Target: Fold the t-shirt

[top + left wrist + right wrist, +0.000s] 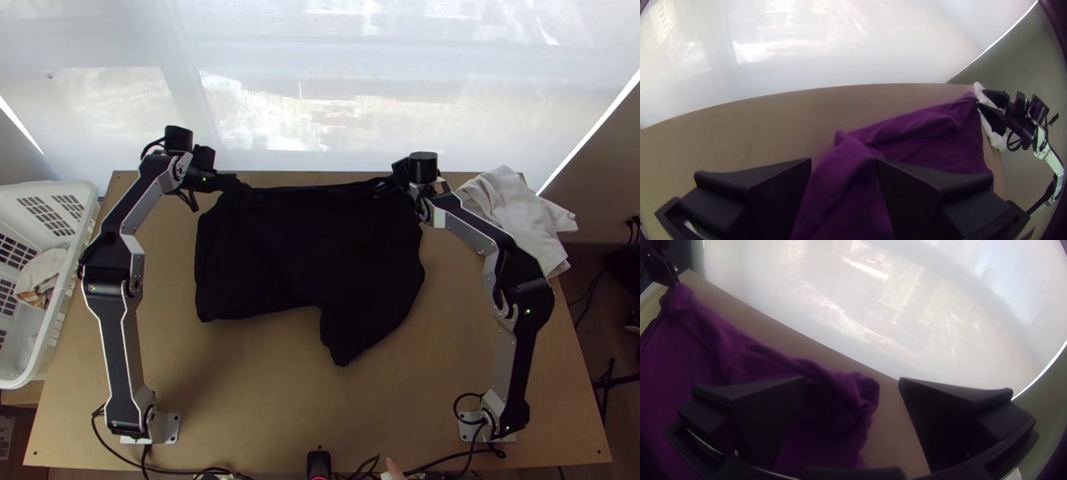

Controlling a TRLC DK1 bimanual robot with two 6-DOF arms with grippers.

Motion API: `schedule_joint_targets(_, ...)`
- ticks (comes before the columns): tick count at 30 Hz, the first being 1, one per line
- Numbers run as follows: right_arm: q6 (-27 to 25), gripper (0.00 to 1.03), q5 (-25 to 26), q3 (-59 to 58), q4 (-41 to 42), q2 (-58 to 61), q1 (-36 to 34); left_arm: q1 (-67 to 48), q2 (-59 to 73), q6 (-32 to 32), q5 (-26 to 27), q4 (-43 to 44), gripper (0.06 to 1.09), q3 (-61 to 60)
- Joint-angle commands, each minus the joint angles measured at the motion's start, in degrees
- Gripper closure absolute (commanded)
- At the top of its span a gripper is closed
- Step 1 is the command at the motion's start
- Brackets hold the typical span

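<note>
The t-shirt lies on the table, black from above and purple in the wrist views, with a bunched far edge and a part sticking out toward the near side. At its far left corner is my left gripper; my right gripper is over its far right corner. In the left wrist view, the left gripper has its fingers apart, with raised shirt fabric between them. The right wrist view has the right gripper open, a bunched shirt corner between its spread fingers.
A white cloth lies crumpled at the table's far right corner. Beside the left edge stands a white basket with some cloth inside. Bare wood extends along the near side. A pale translucent screen rises behind the far edge.
</note>
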Motion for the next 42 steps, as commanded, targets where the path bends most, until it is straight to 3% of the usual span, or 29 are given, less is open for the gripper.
schedule_joint_targets(1, 1.4, 0.05, 0.3, 0.0, -1.7, -2.3, -0.5, -0.1, 0.6, -0.1, 2.5, -8.5, 0.36, 8.5)
schedule_joint_targets(7, 1.9, 0.05, 0.3, -0.3, -1.9, -2.5, -0.9, 0.6, -2.5, 0.0, 2.7, -10.1, 0.36, 8.3)
schedule_joint_targets(19, 2.6, 0.05, 0.4, -2.0, -1.9, -4.5, -0.8, -1.9, 3.4, 8.7, 2.2, -18.9, 0.36, 8.1)
schedule_joint_targets(29, 2.7, 0.05, 0.5, -7.0, -1.9, -7.9, -1.4, 0.3, 7.5, 13.0, -4.3, -15.1, 0.36, 8.8)
schedule_joint_targets(42, 3.0, 0.05, 0.5, -9.7, -1.9, -10.7, -1.1, 0.9, 7.9, 14.4, -6.0, -10.9, 0.36, 9.6)
